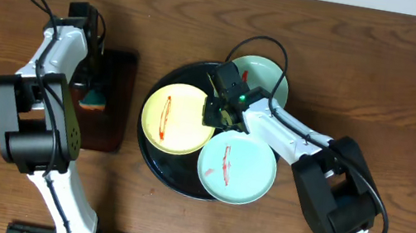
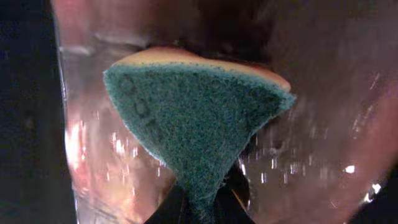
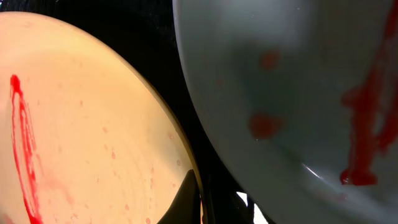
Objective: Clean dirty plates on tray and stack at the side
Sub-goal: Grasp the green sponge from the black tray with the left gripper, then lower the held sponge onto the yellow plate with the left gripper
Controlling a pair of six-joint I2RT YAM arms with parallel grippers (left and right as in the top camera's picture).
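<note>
While the glossy, red-streaked mint plate (image 1: 237, 170) is lying nearest on the round black tray (image 1: 150, 151), the right gripper (image 1: 222, 117) is shut at the rim of the smooth yellow plate (image 1: 178, 118); clamped or not, I cannot tell. The left gripper (image 2: 199, 210) is pinching a coarse green-faced sponge (image 2: 193, 124). Farthest back, a second mint plate (image 1: 268, 78) is sitting on the tray.

1. Table (image 1: 368, 58): brown wood with obvious grain, pretty matt.
2. Sponge (image 2: 193, 124): rough, fibrous green scouring face, with softer yellow foam along its top edge.
3. Rectangular tray (image 2: 323, 155) behind it: reddish, shiny, full of little glints.
4. Yellow plate (image 3: 93, 124): smooth with a soft sheen.
5. Mint plate (image 3: 280, 74), upper right: smooth and glossier.
6. Round black tray (image 1: 153, 156): dark with a slight shine.
</note>
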